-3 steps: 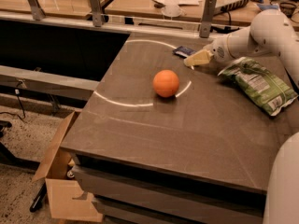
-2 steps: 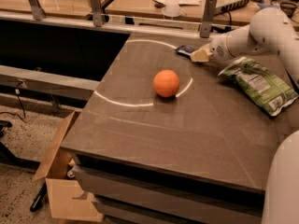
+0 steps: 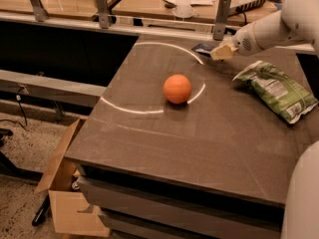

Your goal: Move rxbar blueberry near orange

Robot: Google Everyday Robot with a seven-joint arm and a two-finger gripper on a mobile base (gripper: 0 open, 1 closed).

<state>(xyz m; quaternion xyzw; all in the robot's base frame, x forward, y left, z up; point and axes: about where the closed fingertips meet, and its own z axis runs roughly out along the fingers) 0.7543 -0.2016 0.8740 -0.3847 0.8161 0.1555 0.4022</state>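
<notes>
The orange sits near the middle of the dark table, inside a pale arc marked on its top. The rxbar blueberry is a small dark-blue bar held up by my gripper near the table's far edge, well behind the orange. My gripper comes in from the upper right on a white arm. Its pale tip is low over the table, right at the bar's right end.
A crinkly green chip bag lies at the table's right side, just below the arm. A rail with metal posts runs behind the table. An open cardboard box stands on the floor at the left front. A white robot part fills the lower right corner.
My gripper has moved a little to the right and toward the far edge. The visible part of the blue bar seems shifted the same way. The orange and the chip bag have not moved.
</notes>
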